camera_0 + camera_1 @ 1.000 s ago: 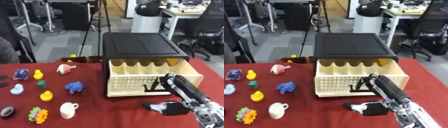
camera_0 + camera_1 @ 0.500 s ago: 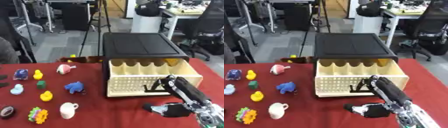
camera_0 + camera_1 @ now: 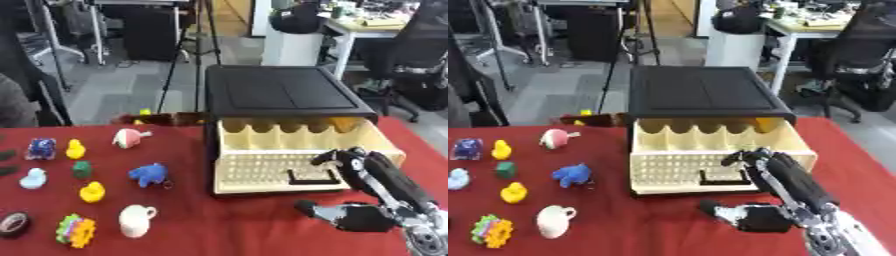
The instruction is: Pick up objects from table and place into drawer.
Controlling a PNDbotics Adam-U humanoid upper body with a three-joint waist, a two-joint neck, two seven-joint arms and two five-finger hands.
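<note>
Right hand (image 3: 363, 217) hovering over the red table (image 3: 219, 225), just in front of the drawer (image 3: 289, 160), fingers (image 3: 337, 159) relaxed, holding nothing. Drawer sitting pulled open under the black cabinet (image 3: 280, 95). Toys lying left of the drawer: blue elephant (image 3: 149, 173), yellow duck (image 3: 92, 191), white mug (image 3: 136, 220), green block (image 3: 81, 169), multicoloured gear toy (image 3: 73, 230).

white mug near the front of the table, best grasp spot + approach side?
Probably take the white mug by its body, coming from above or from its left. It stands upright with its handle sticking out to the right, towards the drawer, so the rounded wall opposite is free. The multicoloured toy sits close on that left side, so a top-down approach looks safer. The left robot hand is nearest.
</note>
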